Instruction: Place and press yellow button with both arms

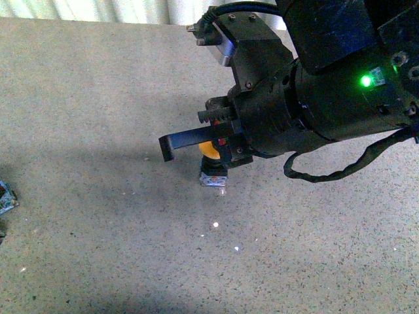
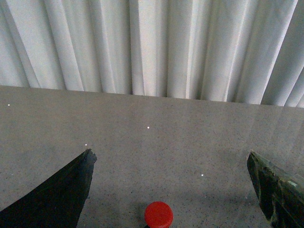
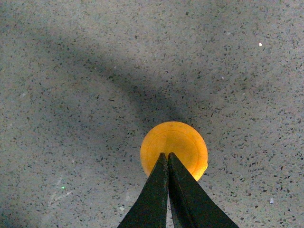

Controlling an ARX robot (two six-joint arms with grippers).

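Observation:
The yellow button (image 1: 208,151) stands upright on the speckled table (image 1: 98,98), its orange-yellow cap above a small square base (image 1: 213,176). My right gripper (image 1: 167,149) is shut and lies just over the cap, partly hiding it. In the right wrist view the closed fingertips (image 3: 167,155) sit over the middle of the round yellow button (image 3: 178,138); whether they touch it I cannot tell. My left gripper (image 2: 171,164) is open, its dark fingers (image 2: 71,187) wide apart above the table. It is out of sight in the front view.
A red button cap (image 2: 158,214) sits on the table between the left fingers. White curtain (image 2: 152,42) hangs behind the table's far edge. A small bluish object (image 1: 5,196) shows at the left edge of the front view.

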